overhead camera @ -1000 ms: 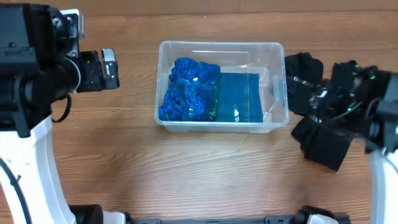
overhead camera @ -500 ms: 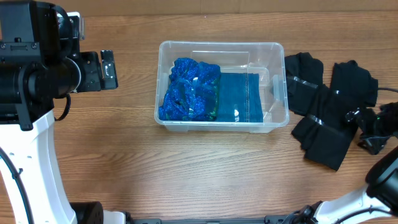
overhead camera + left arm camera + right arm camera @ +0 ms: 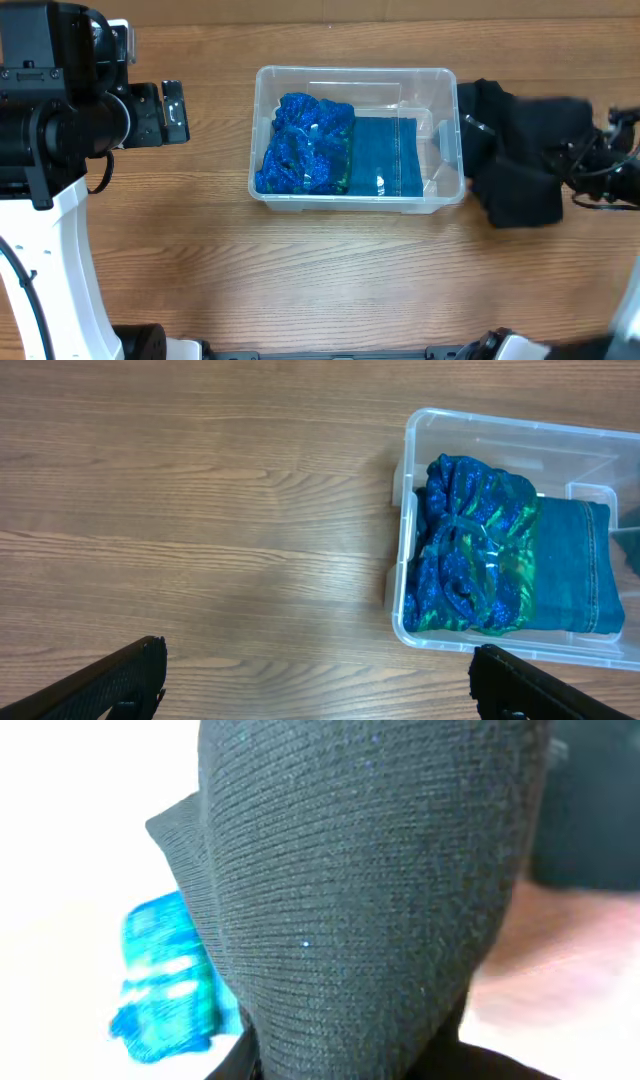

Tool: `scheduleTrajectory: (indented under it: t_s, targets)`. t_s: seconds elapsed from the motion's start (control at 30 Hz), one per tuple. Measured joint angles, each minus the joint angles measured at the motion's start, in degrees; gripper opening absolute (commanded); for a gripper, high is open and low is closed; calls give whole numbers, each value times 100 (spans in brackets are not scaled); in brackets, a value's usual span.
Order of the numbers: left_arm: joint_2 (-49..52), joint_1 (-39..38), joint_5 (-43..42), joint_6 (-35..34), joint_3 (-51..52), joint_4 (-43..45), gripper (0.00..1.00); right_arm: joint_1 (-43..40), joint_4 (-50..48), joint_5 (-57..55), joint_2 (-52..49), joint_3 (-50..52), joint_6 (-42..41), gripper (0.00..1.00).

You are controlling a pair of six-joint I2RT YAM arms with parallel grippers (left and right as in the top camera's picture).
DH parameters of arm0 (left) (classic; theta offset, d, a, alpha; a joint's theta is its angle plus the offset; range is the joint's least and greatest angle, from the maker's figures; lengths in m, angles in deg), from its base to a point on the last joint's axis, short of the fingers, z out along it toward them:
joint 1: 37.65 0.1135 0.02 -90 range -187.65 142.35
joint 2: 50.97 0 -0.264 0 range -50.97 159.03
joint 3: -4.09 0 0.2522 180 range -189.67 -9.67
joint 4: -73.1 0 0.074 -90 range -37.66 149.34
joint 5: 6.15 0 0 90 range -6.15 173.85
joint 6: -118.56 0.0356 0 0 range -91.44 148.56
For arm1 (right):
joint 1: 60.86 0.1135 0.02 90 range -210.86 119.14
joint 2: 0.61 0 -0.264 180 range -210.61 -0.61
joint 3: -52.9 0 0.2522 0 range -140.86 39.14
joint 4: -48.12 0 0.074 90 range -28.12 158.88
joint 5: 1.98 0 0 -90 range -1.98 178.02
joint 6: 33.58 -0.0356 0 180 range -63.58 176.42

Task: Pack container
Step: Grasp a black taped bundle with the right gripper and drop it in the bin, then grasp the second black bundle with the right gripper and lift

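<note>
Sitting at the middle of the counter, the container holds a blue sparkly cloth at left and folded denim at right. Farther right, the right pincer clutches a black knit garment just beside the container. Well left, the left pincer hangs wide open, empty.

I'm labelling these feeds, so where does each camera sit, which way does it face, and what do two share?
Overhead: above the table, looking straight down on the container, black garment, left gripper and right gripper.
Left wrist: faces down at wood and container; its open fingers show at the bottom corners.
Right wrist: filled by the black garment; own fingers hidden.
Overhead and left wrist share the container.
</note>
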Motion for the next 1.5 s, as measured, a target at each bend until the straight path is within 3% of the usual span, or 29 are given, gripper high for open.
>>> scheduleTrajectory:
  t_s: [0.1,0.2,0.27,0.4,0.43,0.63,0.73,0.9,1.03,1.27,1.33,1.4,1.43,1.5]
  targets:
    - [0,0,11,0,0,2,100,1235,-472,378,1222,-57,-72,8]
    - [0,0,13,0,0,2,100,2387,-1528,564,1320,-44,-669,8]
    - [-2,0,15,0,0,0,100,3067,-2457,389,896,-68,-1121,8]
    - [-2,0,28,0,0,-4,100,3939,-2621,46,-800,-63,-1657,13]
    - [-2,0,28,0,0,0,100,4033,-2542,-229,-1416,-52,-1829,61]
    - [-2,0,28,0,0,0,100,3921,-2500,-1685,-1497,-46,-2022,72]
    - [0,0,28,0,0,0,100,3560,-2291,-1956,-1233,-109,-2009,72]
    - [-2,0,28,0,0,0,100,2420,-2140,-2127,-662,-450,-1843,80]
    - [0,0,28,0,0,-2,100,1165,-2144,-2291,-1292,-470,-1676,86]
    - [0,0,28,0,0,2,100,1174,-3036,-2210,-3377,-470,-1611,86]
    - [-2,0,28,0,0,2,100,1261,-3318,-2162,-3635,-470,-1637,81]
    - [-2,0,28,-2,0,0,100,1283,-3405,-2116,-3827,-472,-1681,69]
    - [-2,0,28,0,0,0,100,1272,-3447,-2041,-3873,-494,-1738,56]
    - [-2,0,28,0,0,0,100,1270,-3436,-2004,-3958,-505,-1744,19]
